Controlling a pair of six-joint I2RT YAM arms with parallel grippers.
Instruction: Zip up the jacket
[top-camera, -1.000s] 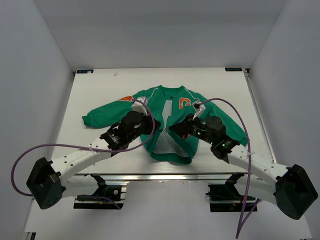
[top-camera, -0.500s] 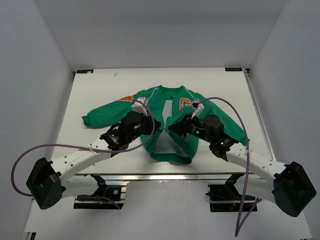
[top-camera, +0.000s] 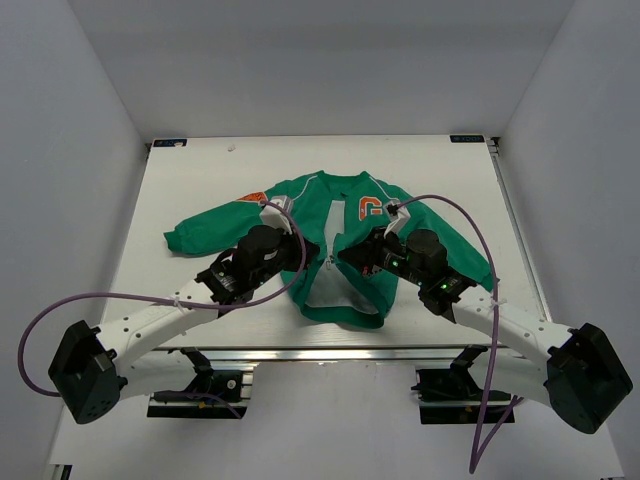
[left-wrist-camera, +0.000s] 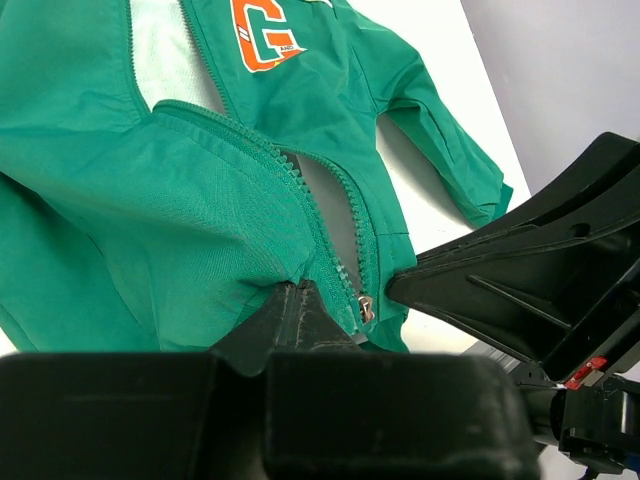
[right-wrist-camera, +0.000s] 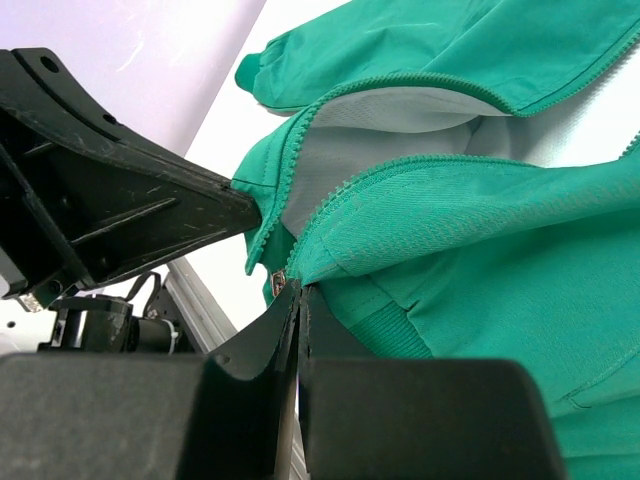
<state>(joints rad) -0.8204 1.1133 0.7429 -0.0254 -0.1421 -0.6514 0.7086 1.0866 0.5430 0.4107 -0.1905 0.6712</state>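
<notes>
The left gripper (left-wrist-camera: 299, 298) is closed. Its two fingers are pressed together on a fold of green cloth at the zip edge of the jacket's (top-camera: 345, 235) front panel on the robot's left side, and the cloth bunches up where it goes into the fingertips. The right gripper (right-wrist-camera: 298, 300) is also closed. It pinches the lower edge of the other front panel, close to the ribbed hem (right-wrist-camera: 395, 330).

The two grippers face each other and are very near, with only the low part of the zip between them. The small metal zip slider (left-wrist-camera: 365, 308) sits there, just beside both fingertips, and from the pictures I cannot tell if any finger touches it. Above the slider the two rows of teeth go apart, so the front stands open and the pale grey lining (right-wrist-camera: 400, 110) shows between them.

The jacket lies front side up on the white table (top-camera: 200, 170), hem towards the arm bases and collar away from them. The orange letter G (top-camera: 370, 207) is on the chest beyond the right gripper. One sleeve stretches out to the left and carries an orange patch (top-camera: 252, 197).
</notes>
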